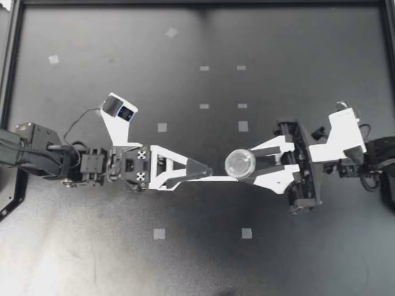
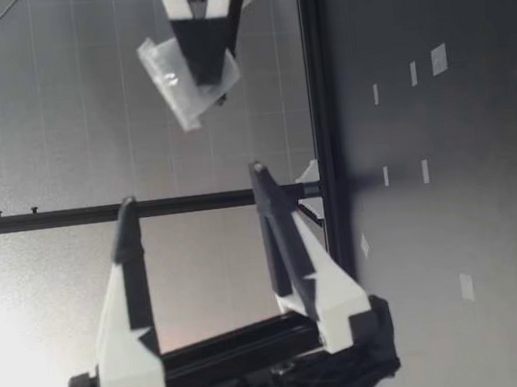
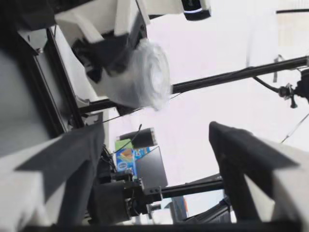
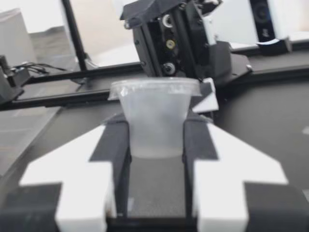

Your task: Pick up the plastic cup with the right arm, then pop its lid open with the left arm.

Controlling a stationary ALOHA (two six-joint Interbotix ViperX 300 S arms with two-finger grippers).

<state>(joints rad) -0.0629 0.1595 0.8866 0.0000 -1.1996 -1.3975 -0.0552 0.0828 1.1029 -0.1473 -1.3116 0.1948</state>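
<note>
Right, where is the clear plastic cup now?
Top view: the clear plastic cup is just right of centre, clamped in my right gripper, my open left gripper beside it.

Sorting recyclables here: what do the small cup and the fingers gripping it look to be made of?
Cup: likely thin clear plastic, glossy; the wall is translucent, with a thin flanged rim.
Right gripper fingers: seemingly rigid plastic, matte white, with black inner pads, perhaps rubbery.

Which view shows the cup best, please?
The right wrist view: the cup is seen side-on, rim to base, clamped in the right tool. The top view shows only its round mouth. The low and left wrist views show it partly hidden by that tool.
</note>
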